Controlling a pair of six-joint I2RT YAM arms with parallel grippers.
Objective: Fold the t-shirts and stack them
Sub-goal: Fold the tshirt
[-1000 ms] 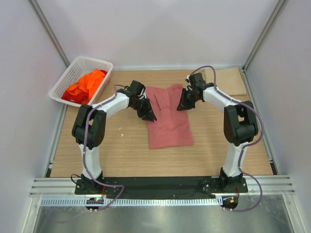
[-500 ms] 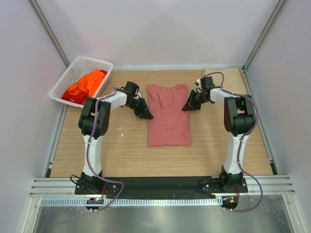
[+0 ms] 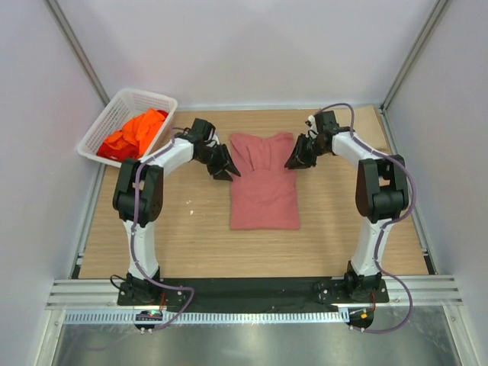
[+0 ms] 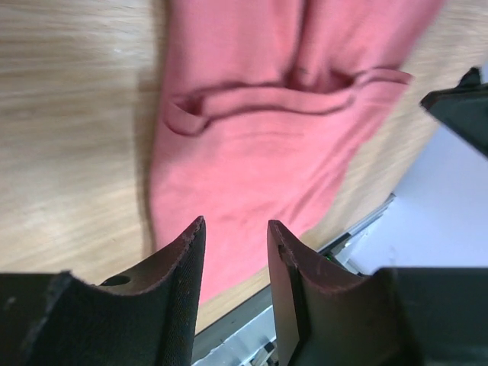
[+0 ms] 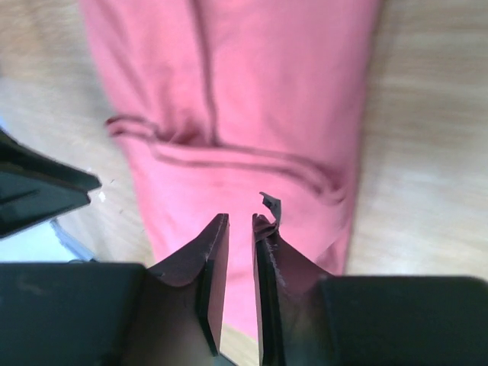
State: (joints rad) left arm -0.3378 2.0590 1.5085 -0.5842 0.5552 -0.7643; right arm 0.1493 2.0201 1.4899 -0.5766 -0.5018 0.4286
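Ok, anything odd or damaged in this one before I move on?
One thing: on the right gripper, a small curled scrap sticks up from one fingertip, like a peeling pad. Otherwise the pink t-shirt lies flat on the table, sides folded in, and the orange shirts sit piled in the basket.

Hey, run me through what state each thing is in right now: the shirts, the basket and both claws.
pink t-shirt: lying flat, both sides folded in, one end folded over toward the middle.
orange and red t-shirts: crumpled, unfolded, piled in the basket.
basket: upright, holding those shirts.
left claw: open, empty.
right claw: barely open, empty.
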